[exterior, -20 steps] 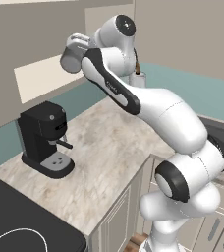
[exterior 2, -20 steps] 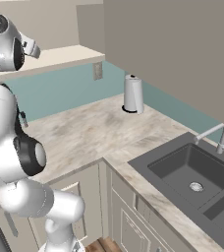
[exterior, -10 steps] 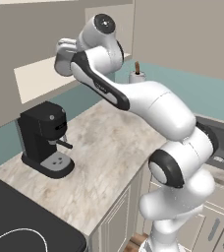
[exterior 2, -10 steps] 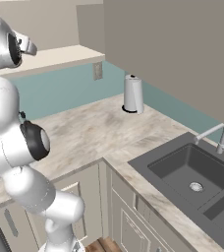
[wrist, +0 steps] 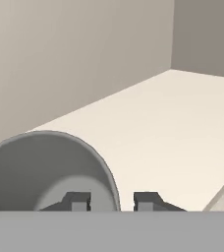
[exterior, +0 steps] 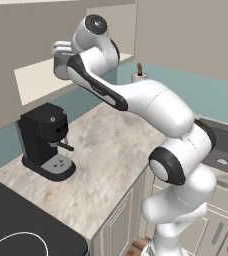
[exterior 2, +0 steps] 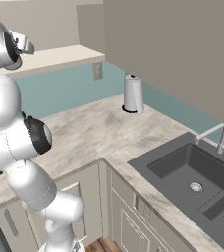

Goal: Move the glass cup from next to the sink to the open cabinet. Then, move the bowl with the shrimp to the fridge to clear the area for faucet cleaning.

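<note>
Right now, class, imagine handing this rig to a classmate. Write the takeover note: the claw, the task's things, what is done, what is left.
Claw: open, one fingertip inside the glass cup, one outside, a gap on each side of its wall.
Cup: at the open cabinet, over its shelf board; whether it rests there I cannot tell.
Sink and faucet: far right of the counter.
Done: cup brought to the cabinet.
Left: withdraw the claw, then take the bowl with the shrimp to the fridge.

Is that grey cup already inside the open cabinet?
Yes: the glass cup sits over the open cabinet's cream shelf, one gripper finger inside its rim.
</note>
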